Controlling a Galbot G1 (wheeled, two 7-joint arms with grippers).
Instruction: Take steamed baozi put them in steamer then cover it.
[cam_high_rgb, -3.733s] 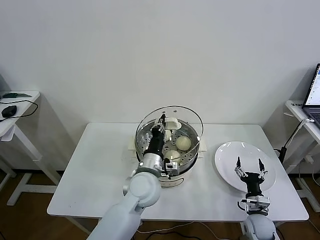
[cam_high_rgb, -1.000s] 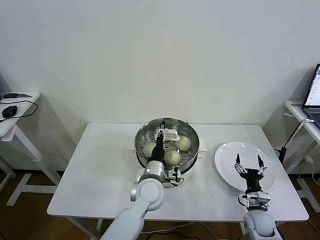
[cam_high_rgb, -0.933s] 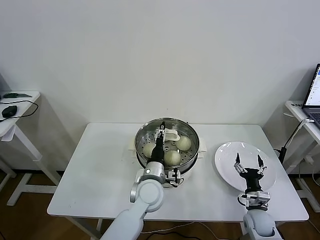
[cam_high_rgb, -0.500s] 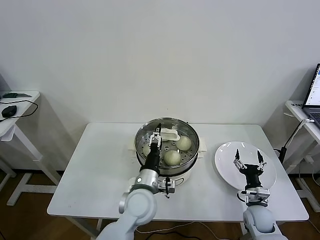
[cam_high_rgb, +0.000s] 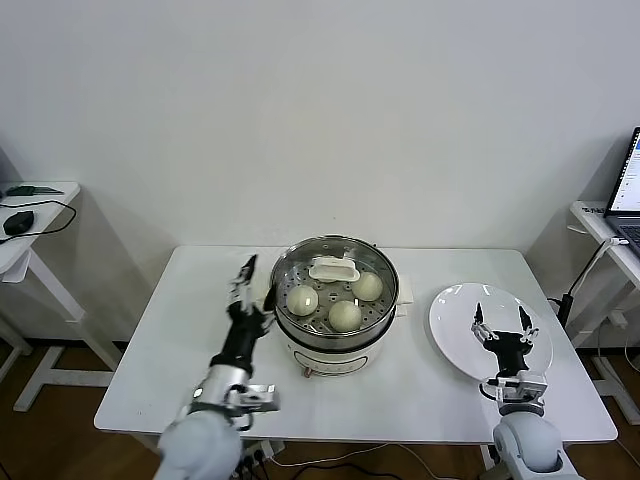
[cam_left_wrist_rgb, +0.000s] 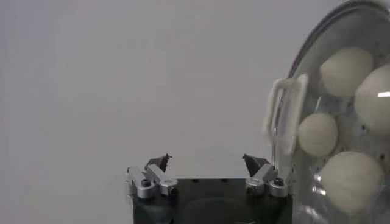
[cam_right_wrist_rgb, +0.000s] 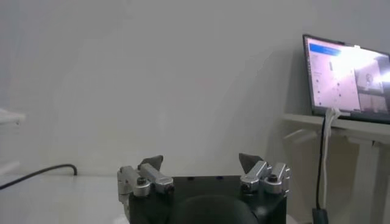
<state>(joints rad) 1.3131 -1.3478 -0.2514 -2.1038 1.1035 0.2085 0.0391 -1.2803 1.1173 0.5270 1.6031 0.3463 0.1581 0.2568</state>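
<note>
Head view: left gripper (cam_high_rgb: 255, 281) spread wide, empty, just left of the shiny round steel steamer (cam_high_rgb: 335, 318). Clear glass cover with white handle (cam_high_rgb: 333, 268) sits on it; three cream-white baozi (cam_high_rgb: 345, 315) visible, fourth hidden. Right gripper (cam_high_rgb: 501, 325) wide open, empty, over the flat white plate (cam_high_rgb: 455, 325).
Left wrist: fingertips (cam_left_wrist_rgb: 159, 162) apart, cover edge cropped.
Right wrist: open laptop (cam_right_wrist_rgb: 347, 78) beyond, cropped.
</note>
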